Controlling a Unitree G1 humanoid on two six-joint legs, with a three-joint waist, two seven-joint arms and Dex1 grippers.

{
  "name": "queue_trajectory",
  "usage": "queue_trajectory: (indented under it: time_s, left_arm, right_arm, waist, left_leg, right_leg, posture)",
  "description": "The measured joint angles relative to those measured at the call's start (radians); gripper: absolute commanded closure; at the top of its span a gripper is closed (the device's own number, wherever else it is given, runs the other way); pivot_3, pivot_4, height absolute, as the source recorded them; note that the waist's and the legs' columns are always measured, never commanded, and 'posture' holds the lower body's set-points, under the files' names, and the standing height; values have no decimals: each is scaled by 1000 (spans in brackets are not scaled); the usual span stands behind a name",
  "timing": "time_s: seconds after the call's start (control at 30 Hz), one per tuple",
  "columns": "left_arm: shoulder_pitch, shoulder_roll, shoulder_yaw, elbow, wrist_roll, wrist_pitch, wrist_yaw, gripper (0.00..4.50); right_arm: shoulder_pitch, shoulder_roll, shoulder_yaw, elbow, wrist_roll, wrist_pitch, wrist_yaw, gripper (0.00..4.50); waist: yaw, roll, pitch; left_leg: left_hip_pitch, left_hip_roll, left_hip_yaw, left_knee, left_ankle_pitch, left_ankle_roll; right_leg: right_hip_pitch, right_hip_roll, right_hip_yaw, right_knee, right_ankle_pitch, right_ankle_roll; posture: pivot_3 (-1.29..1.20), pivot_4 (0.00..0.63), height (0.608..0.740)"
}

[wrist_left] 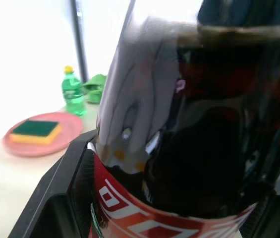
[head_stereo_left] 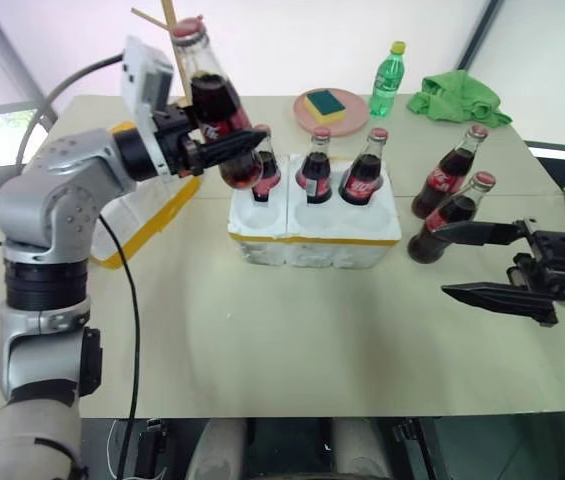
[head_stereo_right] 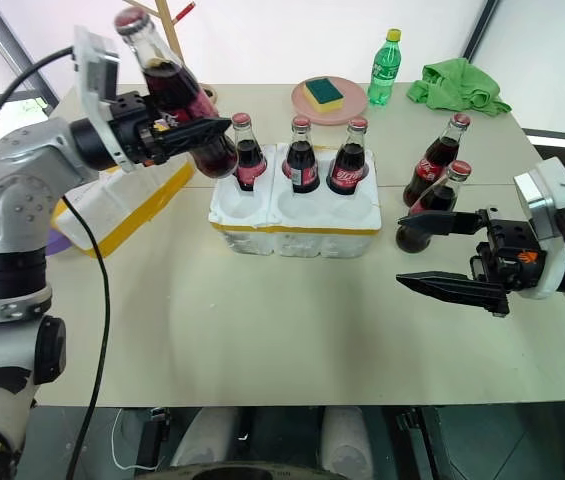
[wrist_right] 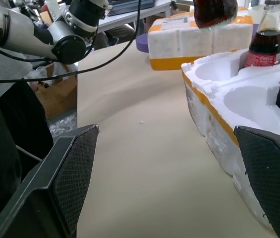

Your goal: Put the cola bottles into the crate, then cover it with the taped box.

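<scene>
Left gripper (head_stereo_left: pixel 224 147) clamps a cola bottle (head_stereo_left: pixel 214 100), tilted above the crate (head_stereo_left: pixel 314 225). Glass: heavy, slick, breakable, so I grip the labelled body. Right gripper (head_stereo_right: pixel 452 255) gapes empty.

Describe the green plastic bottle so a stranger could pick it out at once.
On the table's far edge, right of the pink plate with the sponge, stands the green plastic bottle. Unlike the dark cola bottles, it is clear green with a yellow cap.

small glass cola bottles (head_stereo_left: pixel 315 166): glossy, clear, red printed labels
low white foam crate (head_stereo_left: pixel 314 228): matt, grainy, glossy yellow tape
beige table (head_stereo_left: pixel 292 330): smooth, matt
green cloth (head_stereo_left: pixel 456 97): soft, crumpled
right gripper (head_stereo_left: pixel 487 262) fingers (wrist_right: pixel 73 176): black plastic, cross-hatched pads
</scene>
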Motion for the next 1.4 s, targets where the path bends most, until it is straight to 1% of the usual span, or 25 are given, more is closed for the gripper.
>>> queue_trajectory:
  time_s: [0.1, 0.2, 0.37, 0.53, 0.6, 0.67, 0.87, 0.97, 1.07, 1.17, 1.23, 1.3, 1.4]
  left_arm:
    - [6, -37, -49, 98, 45, -18, -21, 1637]
    - [30, -44, -81, 143, 89, -60, -46, 1637]
    - [49, -70, -83, 151, 115, -104, -66, 1637]
    - [55, -145, -98, 234, 160, -107, -48, 1637]
    - [61, -149, -119, 250, 185, -113, -49, 602]
    - [81, -149, -125, 241, 202, -140, -60, 59]
    - [134, -133, -143, 188, 245, -201, -78, 59]
    - [175, -102, -141, 109, 240, -191, -85, 59]
    - [255, -10, -102, -5, 195, -123, -103, 59]
    - [303, 102, 12, -111, 116, -29, -111, 59]
    - [321, 174, 117, -182, 39, 43, -111, 59]
    - [335, 258, 216, -256, -65, 136, -122, 59]
    - [332, 328, 303, -352, -214, 241, -136, 59]
  right_arm:
    - [20, 16, 1, -1, -7, -4, -10, 0]
    - [29, 25, -1, -1, -7, -4, -21, 0]
    - [46, 30, -11, -2, -6, -7, -31, 0]
    - [46, 33, -9, -1, -15, -32, -32, 0]
    - [45, 33, -7, -1, -18, -40, -32, 0]
    - [44, 33, -7, 5, -21, -41, -30, 0]
    - [34, 49, 5, 17, -34, -49, -36, 0]
    - [32, 53, 8, 17, -47, -63, -40, 0]
    - [31, 54, 12, 35, -76, -80, -53, 0]
    - [47, 57, 15, 65, -122, -108, -68, 0]
    - [63, 62, 14, 86, -144, -120, -74, 0]
    - [66, 68, 11, 112, -157, -127, -78, 0]
    - [52, 69, 11, 171, -177, -139, -84, 0]
  waist:
    - [0, 0, 0]
    - [-2, 0, 0]
    - [3, 0, 0]
    - [4, 0, 0]
    - [3, 0, 0]
    - [1, 0, 0]
    - [4, 0, 0]
    - [-2, 1, 0]
    - [-11, 0, 0]
    - [-17, 0, 0]
    - [-19, 0, 0]
    - [-20, 0, 0]
    - [-16, 0, 0]
  left_leg:
    - [0, 0, 0, 0, 0, 0]
    - [-1, 0, 0, 0, 0, 0]
    - [-1, 0, 0, 0, 0, 0]
    - [-1, 0, 0, 1, 0, 0]
    - [-1, 0, 0, 0, 0, 0]
    - [-1, 0, 0, 0, 0, 0]
    - [1, 0, 0, 1, 0, 0]
    - [1, 0, 0, 0, 0, 0]
    - [1, 0, -1, -1, 0, 0]
    - [0, 1, -1, -1, 0, 0]
    - [0, 0, -1, 0, 0, 0]
    - [0, 0, -1, 1, 0, 0]
    - [1, 0, -1, 1, 0, 0]
  right_leg:
    - [0, 0, 0, 0, 0, 0]
    - [-1, 0, 0, 0, 0, 0]
    - [0, 0, 0, 0, 0, 0]
    - [0, 0, 0, 0, 0, 0]
    - [0, 0, 0, 0, 1, 1]
    - [0, 0, 0, -1, 1, 1]
    - [3, 0, 0, -1, -1, -2]
    - [2, 0, 1, -1, -1, -2]
    - [0, 0, 0, 0, 0, 0]
    - [-1, 0, 0, 0, -1, -1]
    - [0, 0, 0, 0, -1, -2]
    - [1, 0, 0, 0, -1, -2]
    - [2, 0, 0, -1, -2, -1]
  posture:
    - [0, 150, 740]
    - [0, 150, 740]
    - [0, 150, 740]
    - [0, 150, 740]
    - [0, 150, 740]
    - [0, 150, 740]
    - [0, 150, 740]
    - [0, 150, 740]
    - [0, 150, 740]
    - [0, 150, 740]
    - [0, 150, 740]
    - [0, 150, 740]
    - [0, 150, 740]
